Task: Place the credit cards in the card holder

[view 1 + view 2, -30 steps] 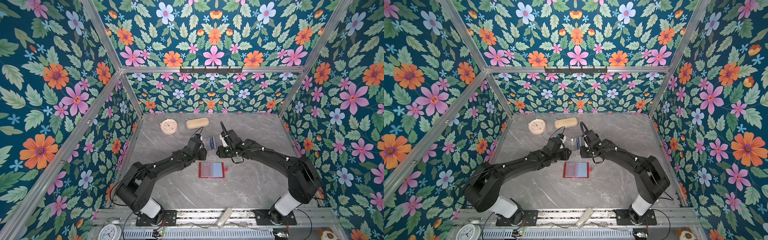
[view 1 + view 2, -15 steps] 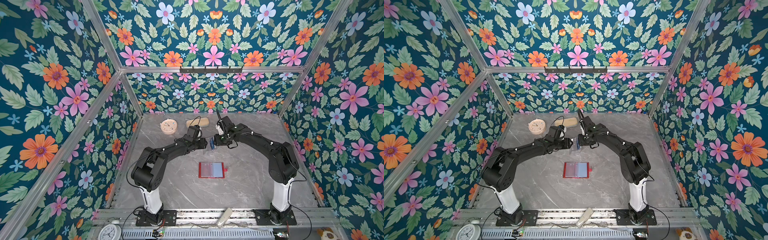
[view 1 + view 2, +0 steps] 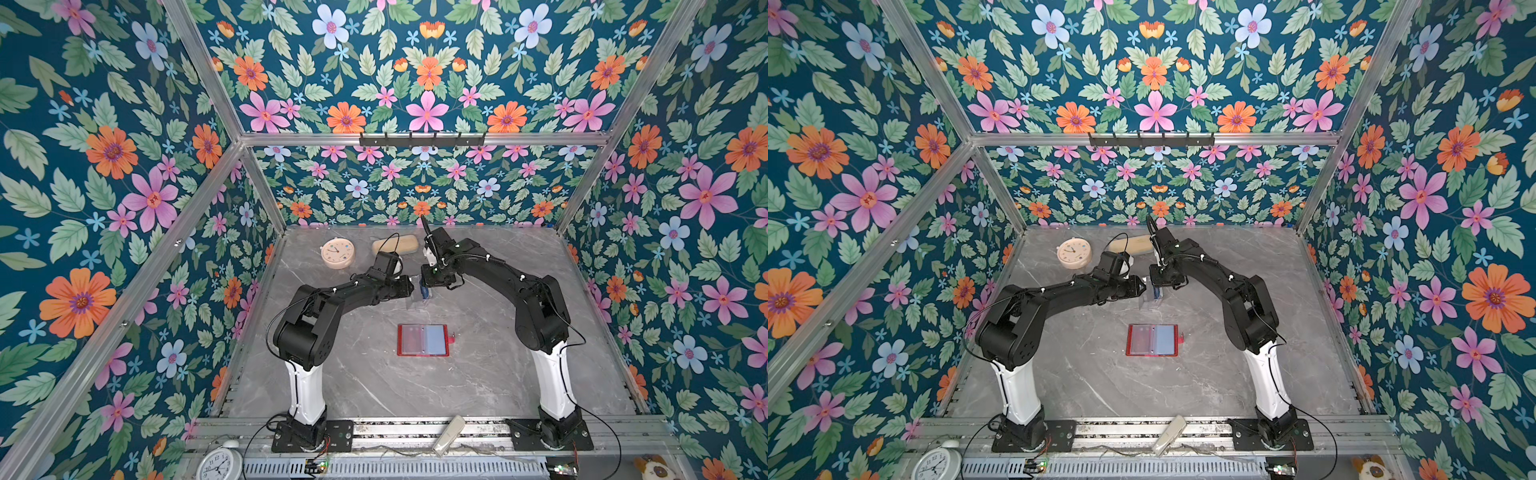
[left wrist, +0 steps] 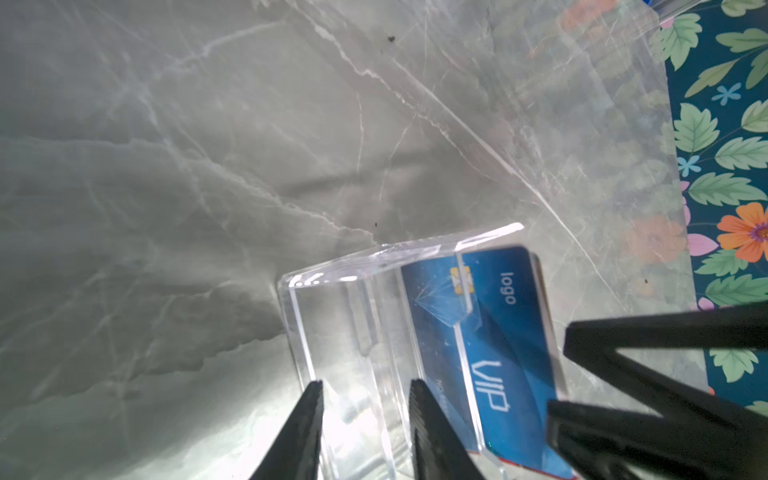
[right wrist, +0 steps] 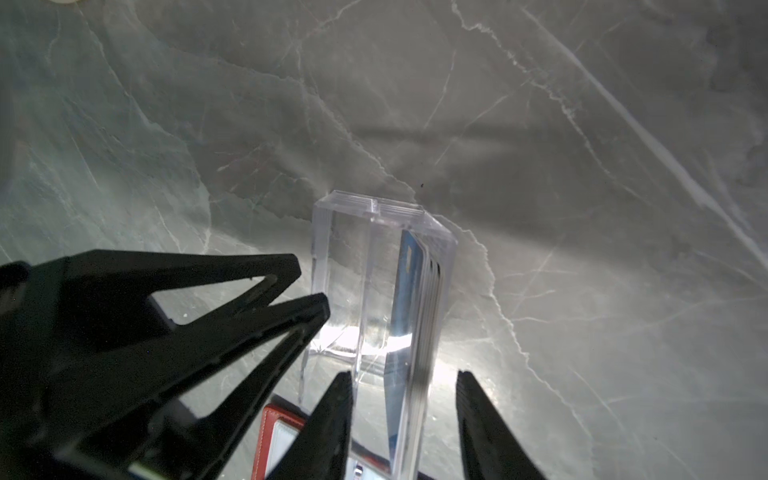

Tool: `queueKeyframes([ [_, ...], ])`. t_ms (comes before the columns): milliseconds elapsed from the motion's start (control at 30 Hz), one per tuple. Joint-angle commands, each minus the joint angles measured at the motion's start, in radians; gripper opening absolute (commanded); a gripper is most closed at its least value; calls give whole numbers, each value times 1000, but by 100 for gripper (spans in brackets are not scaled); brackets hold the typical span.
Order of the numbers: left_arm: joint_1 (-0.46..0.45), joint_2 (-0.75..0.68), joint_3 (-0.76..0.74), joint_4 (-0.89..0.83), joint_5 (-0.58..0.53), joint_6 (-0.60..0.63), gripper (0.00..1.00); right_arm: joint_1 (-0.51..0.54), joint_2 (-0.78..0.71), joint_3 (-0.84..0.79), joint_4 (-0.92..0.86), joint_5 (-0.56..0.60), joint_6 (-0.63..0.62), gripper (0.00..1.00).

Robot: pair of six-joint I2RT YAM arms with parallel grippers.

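A small clear box (image 3: 417, 301) (image 4: 332, 316) stands at mid-table with several credit cards upright in it. The front one is a blue card (image 4: 498, 332) (image 5: 409, 291) with white letters. My right gripper (image 5: 405, 378) (image 3: 428, 286) is open over the stack: one finger lies by the clear wall, the other stands apart from the cards' edges. My left gripper (image 4: 365, 386) (image 3: 411, 286) reaches in from the left, its fingers on either side of the box's empty part; contact is unclear. The red card holder (image 3: 423, 340) (image 5: 274, 432) lies open nearer the front.
A round beige clock (image 3: 337, 252) and a tan oblong thing (image 3: 395, 245) lie at the back. Glossy marble table top (image 4: 540, 83) lies beyond the box. Floral walls close in three sides. A white remote (image 3: 449, 434) rests on the front rail.
Both arms have swung from lying low to standing upright at the shoulders. The grippers stayed by the clear box, and the right one has come in closer over the cards.
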Motion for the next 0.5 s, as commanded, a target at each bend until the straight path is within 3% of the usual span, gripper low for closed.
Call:
queueKeyframes([
  [0, 0, 4, -3, 12, 21, -8, 37, -1, 28, 37, -56, 15, -4, 42],
  [467, 0, 12, -27, 14, -1, -31, 36, -2, 121, 156, -146, 54, -12, 38],
])
